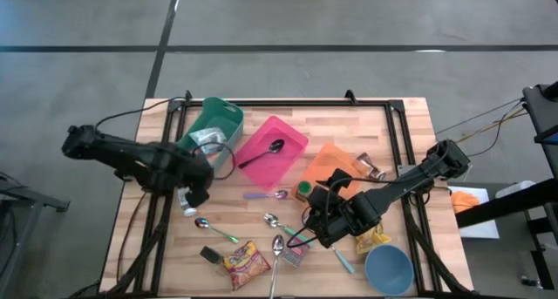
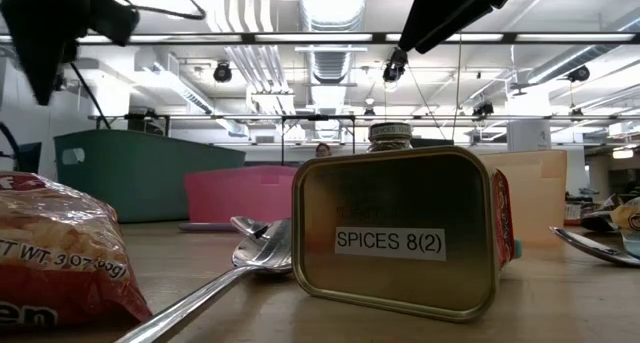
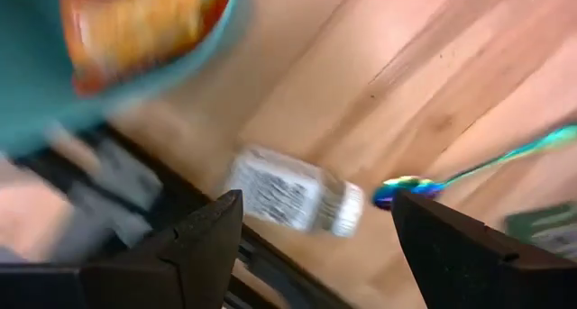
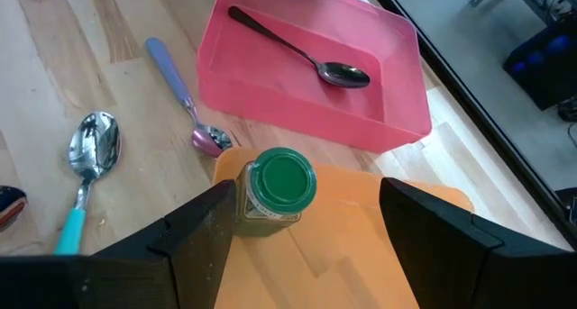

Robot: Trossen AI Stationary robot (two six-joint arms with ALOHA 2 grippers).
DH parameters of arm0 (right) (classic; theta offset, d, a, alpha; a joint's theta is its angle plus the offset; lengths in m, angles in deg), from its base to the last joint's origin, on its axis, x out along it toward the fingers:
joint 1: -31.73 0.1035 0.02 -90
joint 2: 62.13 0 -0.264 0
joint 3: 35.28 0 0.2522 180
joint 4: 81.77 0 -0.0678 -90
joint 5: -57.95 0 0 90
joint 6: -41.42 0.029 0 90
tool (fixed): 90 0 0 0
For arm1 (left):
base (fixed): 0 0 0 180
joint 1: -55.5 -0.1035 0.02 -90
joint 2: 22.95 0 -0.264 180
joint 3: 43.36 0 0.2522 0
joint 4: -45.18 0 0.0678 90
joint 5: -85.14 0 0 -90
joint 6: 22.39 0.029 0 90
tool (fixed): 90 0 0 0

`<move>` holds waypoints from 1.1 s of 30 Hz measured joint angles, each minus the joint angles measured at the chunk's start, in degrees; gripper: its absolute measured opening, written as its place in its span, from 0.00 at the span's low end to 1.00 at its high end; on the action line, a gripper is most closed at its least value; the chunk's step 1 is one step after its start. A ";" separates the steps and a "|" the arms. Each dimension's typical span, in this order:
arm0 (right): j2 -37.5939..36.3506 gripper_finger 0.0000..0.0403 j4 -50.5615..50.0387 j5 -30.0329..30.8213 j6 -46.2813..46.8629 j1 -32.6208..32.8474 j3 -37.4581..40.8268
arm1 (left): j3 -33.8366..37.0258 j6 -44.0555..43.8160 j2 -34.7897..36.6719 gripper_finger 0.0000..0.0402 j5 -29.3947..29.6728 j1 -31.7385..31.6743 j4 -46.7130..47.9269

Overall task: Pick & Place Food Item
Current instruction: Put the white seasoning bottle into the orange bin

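Observation:
A small white bottle (image 3: pixel 293 201) lies on its side on the wood near the table's left rail (image 1: pixel 186 203). My left gripper (image 3: pixel 315 199) hovers open above it, pointing down (image 1: pixel 195 193). The green bin (image 1: pixel 212 125) holds an orange food packet (image 3: pixel 135 30). My right gripper (image 4: pixel 306 187) stands open, slanting down toward a green-lidded jar (image 4: pixel 279 187). That jar stands upright inside the orange bin (image 1: pixel 336 166); its place in the high view is (image 1: pixel 302 192). A red snack bag (image 1: pixel 247 262) and a yellow packet (image 1: pixel 373 240) lie near the front edge.
A pink bin (image 1: pixel 273 146) holds a dark spoon (image 4: pixel 302 49). Several spoons lie on the middle of the table, among them an iridescent one (image 3: pixel 406 190). A spice tin (image 2: pixel 395 233) stands near the front, and a blue bowl (image 1: pixel 388 268) sits at the front right.

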 joint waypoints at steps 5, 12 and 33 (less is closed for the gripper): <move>0.00 0.68 0.44 0.00 0.78 0.00 0.00 | 0.10 -23.05 -0.02 0.71 -4.68 5.29 0.48; 0.00 0.68 0.69 -0.09 1.30 0.13 0.00 | 2.18 -34.47 -0.02 0.71 -4.84 7.31 4.42; 0.00 0.67 1.52 -0.02 -7.53 0.13 0.04 | 18.56 -49.57 -0.04 0.71 -5.96 8.92 -17.79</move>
